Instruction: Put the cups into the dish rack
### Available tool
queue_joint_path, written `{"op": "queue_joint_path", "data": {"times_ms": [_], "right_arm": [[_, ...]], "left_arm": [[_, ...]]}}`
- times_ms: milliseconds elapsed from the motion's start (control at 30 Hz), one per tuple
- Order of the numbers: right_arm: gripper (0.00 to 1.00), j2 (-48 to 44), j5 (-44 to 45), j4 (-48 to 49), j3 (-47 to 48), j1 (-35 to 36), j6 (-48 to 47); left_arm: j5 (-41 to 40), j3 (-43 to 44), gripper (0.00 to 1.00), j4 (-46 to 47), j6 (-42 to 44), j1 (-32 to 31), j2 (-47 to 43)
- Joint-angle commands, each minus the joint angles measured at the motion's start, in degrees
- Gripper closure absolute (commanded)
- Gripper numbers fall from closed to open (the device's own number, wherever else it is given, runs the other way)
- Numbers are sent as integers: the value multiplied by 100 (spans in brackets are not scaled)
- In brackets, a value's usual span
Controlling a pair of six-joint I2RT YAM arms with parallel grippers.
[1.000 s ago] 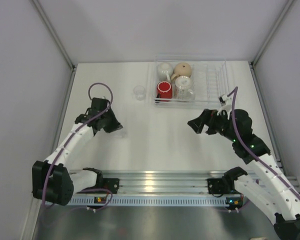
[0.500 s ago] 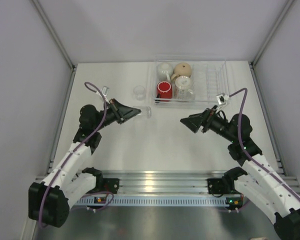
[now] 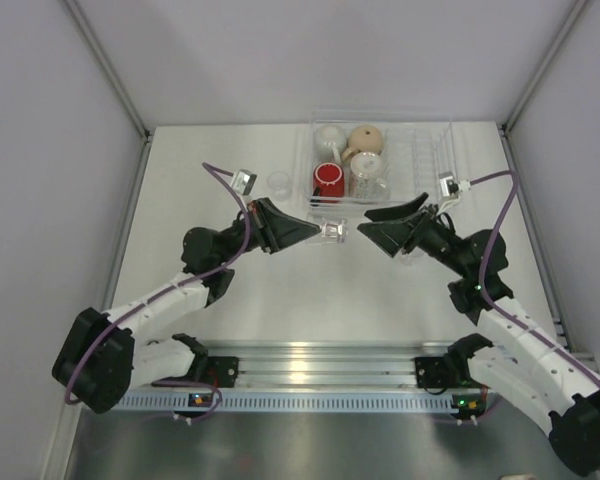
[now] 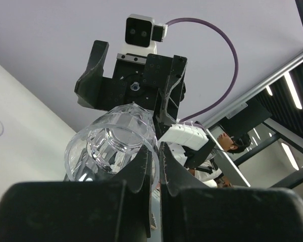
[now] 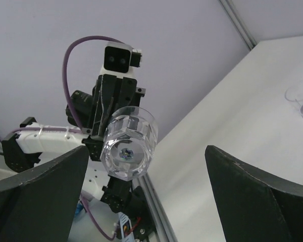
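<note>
A small clear glass (image 3: 332,232) hangs above the middle of the table, and my left gripper (image 3: 317,232) is shut on its rim. In the left wrist view the glass (image 4: 113,146) lies on its side with its wall pinched between my fingers (image 4: 141,171). My right gripper (image 3: 363,224) is open, faces the glass from the right and stands a short way off it. In the right wrist view the glass's base (image 5: 129,143) sits between my spread fingers (image 5: 40,186). The dish rack (image 3: 430,165) holds a white mug (image 3: 330,138), a tan mug (image 3: 366,140), a red mug (image 3: 328,180) and another white mug (image 3: 368,178).
Another small clear glass (image 3: 278,184) stands on the table left of the rack, and shows at the right edge of the right wrist view (image 5: 300,98). The rack's right half has ribbed slots. Grey walls close in the table's sides and back.
My left arm has swung right and up, carrying the glass from the table's left side to the middle. My right gripper has turned and moved left to face it, still open.
</note>
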Motion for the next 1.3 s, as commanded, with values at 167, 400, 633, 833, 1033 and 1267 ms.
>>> {"op": "queue_joint_path", "data": {"times_ms": [167, 400, 633, 833, 1033, 1267], "right_arm": [[1, 14, 202, 372, 343, 464, -344], [4, 110, 931, 46, 633, 1272, -1074], [24, 269, 1291, 335, 625, 1669, -1136], [54, 6, 1713, 643, 326, 1818, -1074], [75, -328, 1916, 934, 80, 1836, -1127], [45, -461, 1951, 907, 27, 1845, -1189]], "left_arm": [[-331, 265, 100, 1200, 52, -275, 102], [-814, 291, 100, 1262, 87, -521, 93], [-1122, 283, 100, 1420, 166, -811, 58], [-1193, 169, 100, 1420, 245, -881, -4], [-1210, 28, 100, 1420, 237, -908, 66], [-1184, 107, 100, 1420, 219, -943, 58]]}}
